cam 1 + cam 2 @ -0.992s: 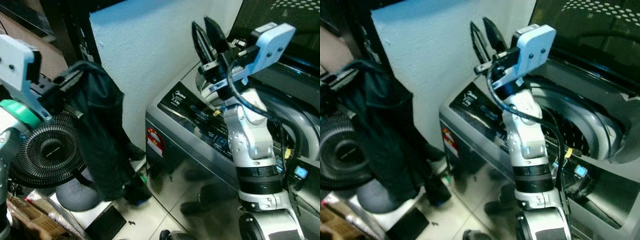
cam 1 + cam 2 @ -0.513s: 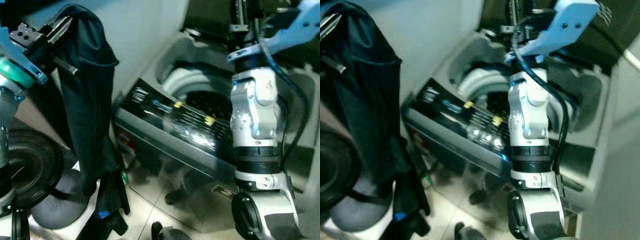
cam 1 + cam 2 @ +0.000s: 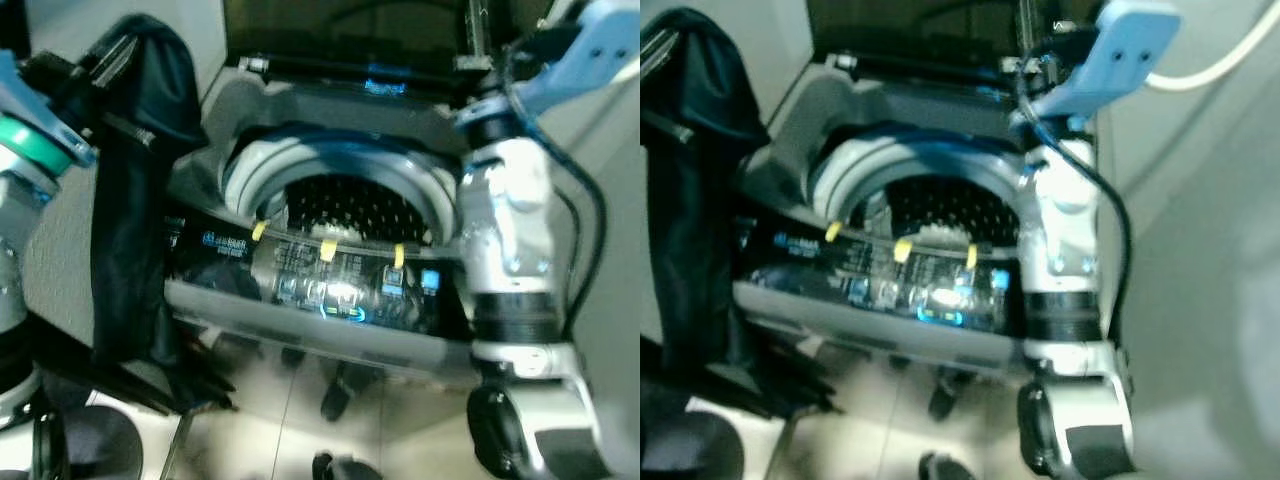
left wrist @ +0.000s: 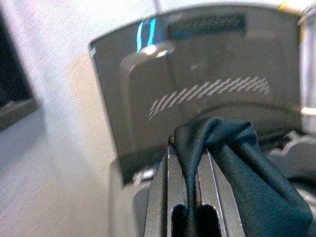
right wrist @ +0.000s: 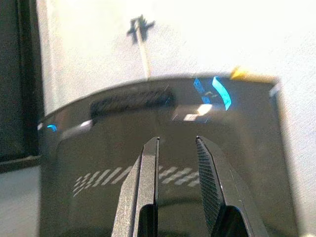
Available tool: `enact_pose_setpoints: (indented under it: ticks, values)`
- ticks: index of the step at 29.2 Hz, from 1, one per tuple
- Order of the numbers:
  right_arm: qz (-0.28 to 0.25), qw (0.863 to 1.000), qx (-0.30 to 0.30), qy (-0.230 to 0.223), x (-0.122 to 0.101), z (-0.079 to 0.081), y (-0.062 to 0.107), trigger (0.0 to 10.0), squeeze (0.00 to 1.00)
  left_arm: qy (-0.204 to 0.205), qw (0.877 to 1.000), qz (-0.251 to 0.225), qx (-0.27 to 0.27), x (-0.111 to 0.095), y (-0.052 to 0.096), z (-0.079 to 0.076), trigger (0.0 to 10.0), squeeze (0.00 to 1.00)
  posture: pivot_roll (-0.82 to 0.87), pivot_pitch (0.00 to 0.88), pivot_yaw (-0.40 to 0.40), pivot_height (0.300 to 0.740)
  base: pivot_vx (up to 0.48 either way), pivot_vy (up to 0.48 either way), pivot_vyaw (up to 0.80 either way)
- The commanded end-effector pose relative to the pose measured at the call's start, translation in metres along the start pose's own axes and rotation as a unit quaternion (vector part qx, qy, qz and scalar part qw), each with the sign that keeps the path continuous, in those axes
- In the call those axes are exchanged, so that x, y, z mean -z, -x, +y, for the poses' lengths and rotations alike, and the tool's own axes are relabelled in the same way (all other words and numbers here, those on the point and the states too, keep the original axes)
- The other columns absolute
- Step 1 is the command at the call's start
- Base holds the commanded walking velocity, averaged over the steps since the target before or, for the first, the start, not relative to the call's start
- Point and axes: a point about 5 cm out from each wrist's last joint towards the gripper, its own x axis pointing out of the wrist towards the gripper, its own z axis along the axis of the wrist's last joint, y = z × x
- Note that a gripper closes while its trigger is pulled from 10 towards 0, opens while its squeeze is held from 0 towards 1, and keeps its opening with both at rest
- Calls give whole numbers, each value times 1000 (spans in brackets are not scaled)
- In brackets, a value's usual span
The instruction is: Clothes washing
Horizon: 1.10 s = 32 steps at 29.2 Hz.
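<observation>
Facing the top-loading washing machine, lid up, drum opening exposed at centre. My left gripper has its jaws clamped on a fold of the dark garment, which hangs long and vertical at the left, just beside the machine's left edge and outside the tub. Key relation: the drum lies to the right of, and lower than, the held fold, so the left arm is the nearer one and I judge it must carry the cloth rightward over the rim. My right gripper is raised toward the lid, jaws slightly parted, holding nothing.
</observation>
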Motion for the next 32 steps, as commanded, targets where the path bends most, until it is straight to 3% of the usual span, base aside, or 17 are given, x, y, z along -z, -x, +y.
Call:
enact_pose_setpoints:
  ticks: [1, 16, 20, 26, 32]
  values:
    - [-6, 1000, 0, -5, -1, 2, -1, 10000, 0, -7, 1000, -12, -5, -4, 1, 2, 10000, 0, 158, 46, 52, 740, 0, 0, -775]
    - [-2, 1000, 2, -9, 1, 2, -3, 10000, 0, -1, 1000, -14, -18, -4, 2, 7, 10000, 0, 157, 41, 46, 740, 0, 0, -775]
    - [-1, 1000, 0, -10, 2, 2, -4, 10000, 0, 8, 1000, -13, -24, -3, 3, 7, 10000, 0, 158, 39, 42, 740, 0, 381, -639]
    - [3, 1000, -11, -7, 4, 6, -3, 10000, 0, -1, 1000, -16, -27, -4, 3, 8, 10000, 0, 159, 40, 42, 740, 0, 431, 0]
    - [5, 1000, -15, -8, 5, 8, -3, 10000, 0, -9, 999, -19, -25, -4, 3, 8, 10000, 0, 159, 51, 45, 740, 0, 0, 0]
